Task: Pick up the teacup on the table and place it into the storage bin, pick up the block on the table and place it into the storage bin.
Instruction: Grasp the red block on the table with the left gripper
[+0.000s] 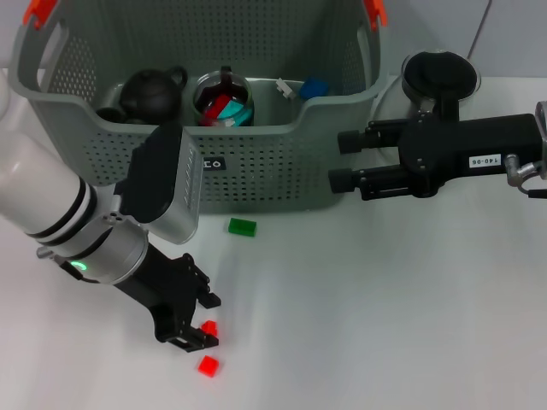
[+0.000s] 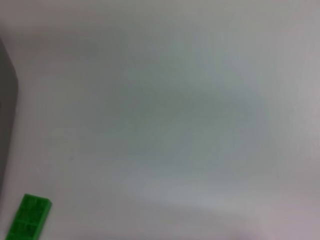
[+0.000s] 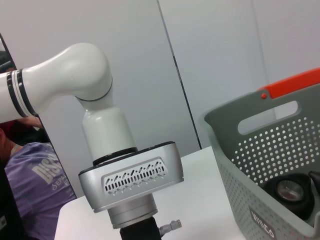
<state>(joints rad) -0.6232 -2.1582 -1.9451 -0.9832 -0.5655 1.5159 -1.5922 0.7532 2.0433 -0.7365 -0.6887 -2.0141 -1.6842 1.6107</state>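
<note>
Teacup: I see no cup left on the bench [image 1: 385, 325]; a dark teapot-like vessel [image 1: 152, 92] and a glass cup with red and teal contents [image 1: 222, 101] sit inside the storage bin [image 1: 282, 162] at the upper centre of the head view, so I judge that half done, though I cannot say which of them is the teacup.
Blocks remaining: a green block [image 1: 242, 226] lies on the bench just in front of the bin's front wall, centre of the frame; two small red blocks sit at lower left, one [image 1: 209, 328] at my left tool's tips, the other [image 1: 208, 366] just below it, apart.
Already binned: a blue piece [image 1: 313, 87] shows inside the bin toward its right.
Left tool [image 1: 198, 329]: low over the bench at lower left, fingers parted around the upper red block as far as I can judge; I see no firm grip yet, nothing lifted.
Right tool [image 1: 342, 161]: parked at the upper right beside the bin's right end, its two fingers spread and holding nothing.
Left wrist view: bare bench and the green block in its lower left corner.
Remaining, by my reckoning: close on a block, lift it, carry it to the bin.
</note>
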